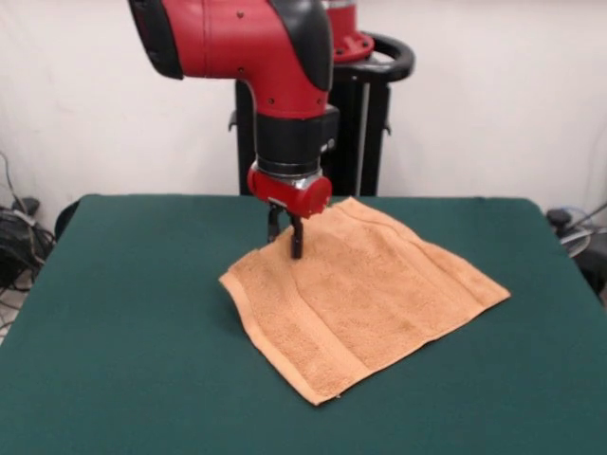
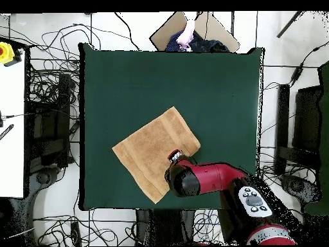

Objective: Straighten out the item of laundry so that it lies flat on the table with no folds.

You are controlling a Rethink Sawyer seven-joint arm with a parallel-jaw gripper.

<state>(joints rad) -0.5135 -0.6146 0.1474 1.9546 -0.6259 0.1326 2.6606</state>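
Our towel (image 1: 365, 299) spreads toward the camera from our tool (image 1: 285, 232), whose narrowly parted fingers pinch its raised far edge.

Glossy red arm (image 1: 237, 43) shells with black joint bands — a black wrist collar, then a red cuff carrying the gripper (image 1: 285, 234) with short dark fingers (image 1: 296, 243); grey buttons on one link.

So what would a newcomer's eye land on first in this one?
The red arm, coming down so its pincer meets the far side of the peach towel. The towel lies spread near the middle of the dark green table, its left edge slightly lifted. At the overhead view's top edge, an open cardboard box with cloths in it shows.
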